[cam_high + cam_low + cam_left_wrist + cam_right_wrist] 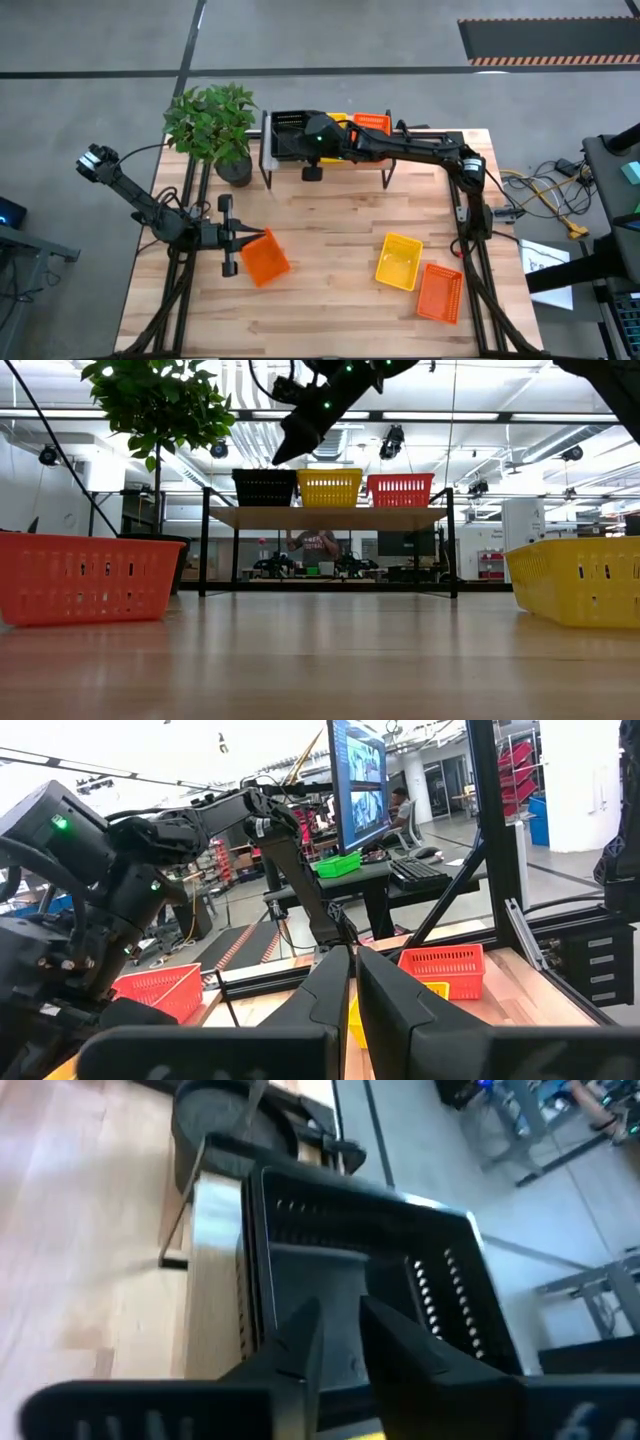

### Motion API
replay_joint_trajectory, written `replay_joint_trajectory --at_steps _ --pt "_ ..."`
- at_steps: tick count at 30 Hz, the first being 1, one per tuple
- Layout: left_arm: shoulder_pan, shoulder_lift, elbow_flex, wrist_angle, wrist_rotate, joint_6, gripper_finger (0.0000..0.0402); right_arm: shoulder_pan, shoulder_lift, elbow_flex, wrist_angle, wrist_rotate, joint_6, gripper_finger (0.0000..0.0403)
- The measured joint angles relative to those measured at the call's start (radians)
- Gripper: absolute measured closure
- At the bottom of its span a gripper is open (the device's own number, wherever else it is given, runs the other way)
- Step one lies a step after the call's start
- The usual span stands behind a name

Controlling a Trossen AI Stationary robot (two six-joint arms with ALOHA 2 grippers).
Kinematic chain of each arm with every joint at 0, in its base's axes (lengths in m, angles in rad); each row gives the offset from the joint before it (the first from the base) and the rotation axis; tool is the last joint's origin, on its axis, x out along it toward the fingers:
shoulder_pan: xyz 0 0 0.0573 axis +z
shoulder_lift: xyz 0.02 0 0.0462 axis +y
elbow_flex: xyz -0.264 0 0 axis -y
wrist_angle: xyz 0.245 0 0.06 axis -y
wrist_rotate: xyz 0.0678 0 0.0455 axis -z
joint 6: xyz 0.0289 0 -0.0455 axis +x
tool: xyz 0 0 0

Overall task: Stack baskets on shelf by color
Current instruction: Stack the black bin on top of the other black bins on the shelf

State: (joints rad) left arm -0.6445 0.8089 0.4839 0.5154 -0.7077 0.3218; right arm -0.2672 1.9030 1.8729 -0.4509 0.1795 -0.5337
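While the right arm reaches across the shelf [420, 138], its right gripper [340, 1335] hangs just above the black basket [288, 133] that sits at the shelf's end nearest the potted plant [212, 122]. In the right wrist view the two dark fingers stand close together with a narrow gap, over the basket's near wall; whether they pinch that wall or are free of it I cannot tell. In the low view the arm's tip shows just above the black basket's rim.

On the shelf, beside the black basket, stands a yellow basket [329, 487], and beyond that a red-orange basket [400, 489] at the end farthest from the plant.

Off the shelf, over the wooden table [330, 215], the left gripper [243, 241] is held well above the edge of an orange basket [266, 258], which is tilted askew to the table's edges. Its fingers [330, 995] look almost closed in the left wrist view, but they are clear of the basket's wall.

Farther from the shelf, toward the right arm's side, lie another yellow basket [399, 260] and another orange basket [440, 292], touching or nearly so.
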Motion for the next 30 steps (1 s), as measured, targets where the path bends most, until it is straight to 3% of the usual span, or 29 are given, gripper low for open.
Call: replay_joint_trajectory --at_steps 4,8,11,17,30 --pt "0.000 0.000 0.000 0.000 0.000 0.000 0.0394 0.005 0.000 0.000 -0.016 -0.072 0.018 0.0383" --pt "0.000 0.000 0.000 0.000 0.000 0.000 0.0394 0.015 0.000 0.000 -0.009 -0.143 0.027 0.0393" --pt "0.000 0.000 0.000 0.000 0.000 0.000 0.0394 0.020 0.000 0.000 0.009 -0.134 0.026 0.0394" --pt "0.000 0.000 0.000 0.000 0.000 0.000 0.0394 0.020 -0.001 0.000 0.060 -0.012 0.033 0.0394" --pt "0.000 0.000 0.000 0.000 0.000 0.000 0.0394 0.016 -0.002 -0.030 0.034 -0.030 0.053 0.0394"
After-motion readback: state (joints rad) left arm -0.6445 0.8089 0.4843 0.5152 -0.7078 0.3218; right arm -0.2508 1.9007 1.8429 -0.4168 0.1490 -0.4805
